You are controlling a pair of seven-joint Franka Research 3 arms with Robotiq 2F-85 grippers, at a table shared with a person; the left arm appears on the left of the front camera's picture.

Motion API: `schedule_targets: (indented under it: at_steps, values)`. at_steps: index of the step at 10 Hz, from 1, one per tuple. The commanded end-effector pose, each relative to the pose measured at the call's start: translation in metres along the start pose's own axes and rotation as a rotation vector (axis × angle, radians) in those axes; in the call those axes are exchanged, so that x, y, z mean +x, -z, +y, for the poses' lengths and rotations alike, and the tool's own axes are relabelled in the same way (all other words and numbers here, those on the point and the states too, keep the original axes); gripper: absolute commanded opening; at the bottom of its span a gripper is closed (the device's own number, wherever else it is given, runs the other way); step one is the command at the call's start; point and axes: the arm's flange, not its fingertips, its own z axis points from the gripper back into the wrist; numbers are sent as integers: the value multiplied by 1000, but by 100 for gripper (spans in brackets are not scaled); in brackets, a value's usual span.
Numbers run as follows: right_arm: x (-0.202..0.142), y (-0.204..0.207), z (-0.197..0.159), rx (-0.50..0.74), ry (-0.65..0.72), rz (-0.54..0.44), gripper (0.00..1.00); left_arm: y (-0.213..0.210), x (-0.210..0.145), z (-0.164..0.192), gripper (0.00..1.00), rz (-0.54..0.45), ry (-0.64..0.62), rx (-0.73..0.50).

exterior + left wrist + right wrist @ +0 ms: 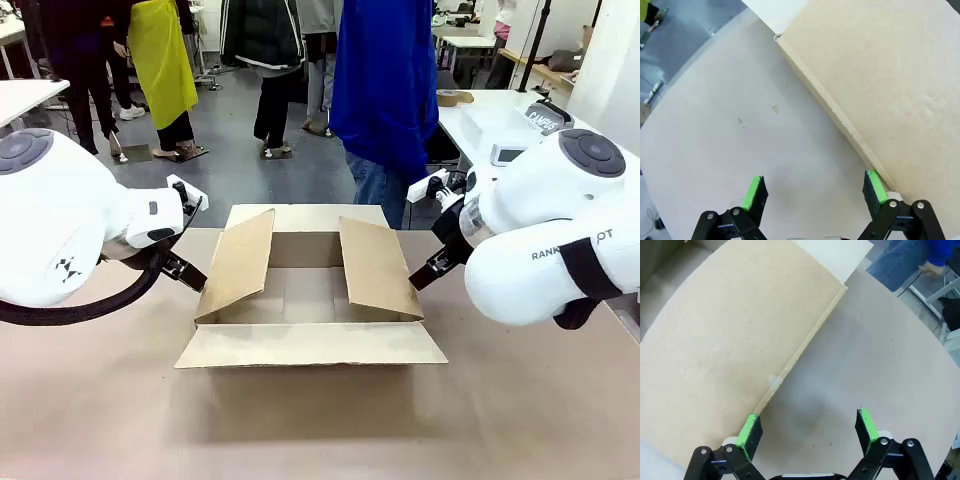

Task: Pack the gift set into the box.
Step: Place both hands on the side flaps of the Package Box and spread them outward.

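The box [310, 345], a brown cardboard carton, stands open in the middle of the table, its two side flaps slanting up and inward. My left gripper [190, 272] sits low at the left flap's outer side. In the left wrist view the gripper [815, 192] is open, one green pad [875, 186] against the edge of the box [890, 90]. My right gripper [425, 272] mirrors it at the right flap. It is open [807, 430], and its pad [749, 432] lies by the edge of the box [725, 340]. The gift set is out of view.
A person in a blue jacket [385, 90] stands just beyond the table's far edge, behind the box. A white table [500, 125] with a tape roll [455, 97] is at the back right. Bare tabletop [300, 430] stretches in front of the box.
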Motion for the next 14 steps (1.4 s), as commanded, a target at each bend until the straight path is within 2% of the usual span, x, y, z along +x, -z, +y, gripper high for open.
schedule_targets:
  at_steps: [1,14]
  values:
    - [0,0,0,0,0,0,100,0,0,0,100,-1,0,0]
    - [0,0,0,0,0,0,100,0,0,0,100,-1,0,0]
